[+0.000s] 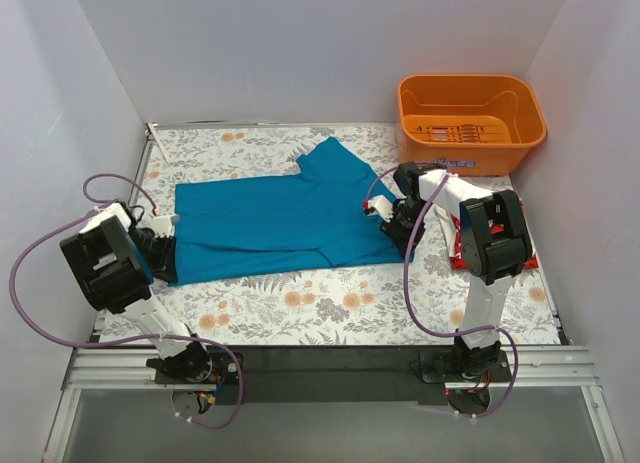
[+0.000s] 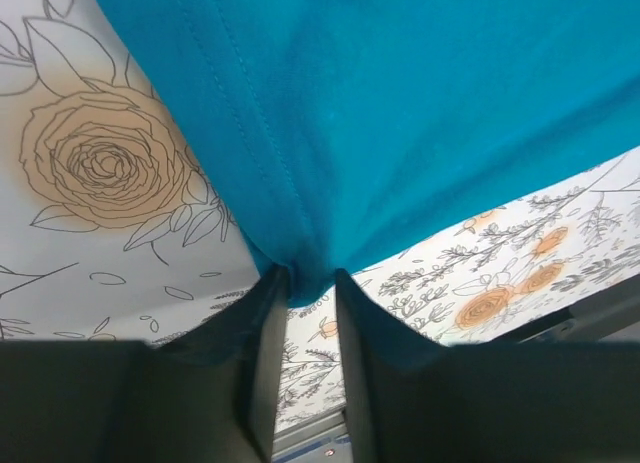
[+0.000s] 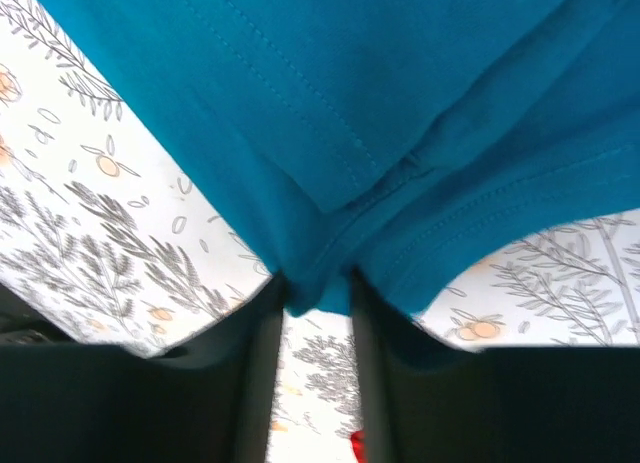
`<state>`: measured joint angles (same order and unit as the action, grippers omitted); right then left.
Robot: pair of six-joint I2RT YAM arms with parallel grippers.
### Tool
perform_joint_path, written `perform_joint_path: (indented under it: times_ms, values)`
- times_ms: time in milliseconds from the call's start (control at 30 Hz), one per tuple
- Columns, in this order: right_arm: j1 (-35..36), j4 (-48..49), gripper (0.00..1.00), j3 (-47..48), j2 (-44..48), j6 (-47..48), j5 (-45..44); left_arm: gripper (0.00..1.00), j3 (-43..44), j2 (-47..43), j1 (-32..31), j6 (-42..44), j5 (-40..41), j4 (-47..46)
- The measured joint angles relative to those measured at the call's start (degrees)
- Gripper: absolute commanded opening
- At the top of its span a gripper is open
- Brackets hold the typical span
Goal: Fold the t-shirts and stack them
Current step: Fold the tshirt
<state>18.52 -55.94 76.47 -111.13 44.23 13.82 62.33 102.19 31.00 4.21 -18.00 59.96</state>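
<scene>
The teal-blue t-shirt (image 1: 270, 218) lies spread across the flowered table, one sleeve pointing to the back. My left gripper (image 1: 165, 245) is at its left end, opening at the shirt's edge (image 2: 400, 113), with cloth loose between the fingertips of the gripper (image 2: 305, 283). My right gripper (image 1: 392, 218) is at the shirt's right end, opening at a seamed hem (image 3: 350, 83), with cloth loose between the tips of the gripper (image 3: 315, 288). Only slivers of the red t-shirt (image 1: 528, 263) show behind the right arm; its lettering is hidden.
An orange plastic basket (image 1: 480, 145) stands at the back right corner. White walls close in the left, back and right sides. A metal rail (image 1: 320, 358) runs along the near edge between the arm bases. The flowered table cover (image 1: 330, 303) shows in front of the shirt.
</scene>
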Motion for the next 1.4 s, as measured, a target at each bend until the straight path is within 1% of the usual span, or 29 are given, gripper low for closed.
perform_joint_path:
  times_ms: [33, 67, 100, 200, 267, 333, 400, 467, 567, 667, 733, 800, 867, 900, 933, 1000, 1100, 1267, 1400]
  values:
    - [-0.02, -0.11, 0.55, 0.24, 0.07, -0.31, -0.28, 0.29, 0.13, -0.17, 0.0, 0.17, -0.28, 0.2]
    - [-0.04, -0.39, 0.59, 0.72, 0.11, -0.59, -0.46, 0.34, 0.48, -0.37, 0.04, 0.5, -0.98, 0.46]
    - [-0.07, -0.68, 0.65, 1.33, 0.17, -0.74, -0.61, 0.36, 1.27, -0.66, 0.07, 0.83, -1.81, 0.98]
    - [-0.09, -1.42, 0.65, 4.22, 1.51, -1.9, -0.57, 0.38, 6.4, -2.05, -0.2, 2.05, -7.34, 2.58]
    - [-0.09, -1.46, 0.63, 6.51, 3.13, -3.19, 0.13, 0.38, 9.68, -4.26, -1.27, 2.4, -11.1, 2.38]
    - [-0.13, -1.46, 0.58, 8.66, 5.01, -4.98, 2.05, 0.39, 11.08, -7.78, -4.48, 2.05, -14.91, 0.72]
    - [-0.13, -1.44, 0.56, 10.6, 6.23, -6.88, 4.63, 0.41, 10.08, -11.8, -10.45, 0.42, -18.1, -2.56]
    - [-0.15, -1.01, 0.54, 11.82, 6.36, -9.09, 7.1, 0.42, 7.06, -15.45, -19.12, -2.38, -20.92, -7.67]
    - [-0.24, -0.81, 0.54, 11.96, 4.83, -12.04, 9.42, 0.43, 0.92, -18.51, -32.46, -8.17, -23.91, -15.63]
    - [-0.68, -0.17, 0.53, 11.8, 2.14, -14.43, 10.25, 0.43, -4.5, -18.18, -44.94, -14.64, -23.98, -23.71]
    - [-1.33, 0.44, 0.52, 11.65, 0.68, -15.63, 10.43, 0.43, -6.62, -17.0, -51.91, -18.6, -23.65, -27.93]
    - [-2.21, 1.07, 0.51, 10.71, -0.11, -16.39, 10.4, 0.43, -7.69, -15.56, -56.85, -22.51, -22.88, -32.24]
    - [-2.89, 1.11, 0.48, 9.9, -0.55, -17.03, 10.38, 0.43, -8.35, -14.03, -60.5, -26.16, -21.81, -36.48]
    - [-3.19, 1.03, 0.47, 9.77, -0.85, -17.25, 10.4, 0.43, -8.39, -13.33, -61.64, -27.36, -21.59, -37.88]
    - [-3.5, 1.31, 0.43, 9.55, -1.18, -17.38, 10.4, 0.43, -8.39, -12.46, -62.73, -28.81, -21.22, -39.58]
    - [-3.87, 1.79, 0.39, 9.03, -1.88, -17.68, 10.43, 0.43, -8.37, -10.64, -64.32, -31.3, -20.35, -42.62]
    - [-4.15, 2.14, 0.36, 8.11, -3.21, -17.99, 10.45, 0.43, -8.26, -8.09, -65.72, -34.16, -19.17, -45.77]
    - [-4.22, 2.1, 0.34, 7.08, -4.11, -18.51, 10.86, 0.43, -8.11, -5.9, -66.99, -36.81, -17.27, -48.85]
    - [-4.22, 2.14, 0.28, 7.06, -4.39, -18.62, 11.47, 0.43, -7.37, -4.15, -67.65, -38.71, -16.57, -50.49]
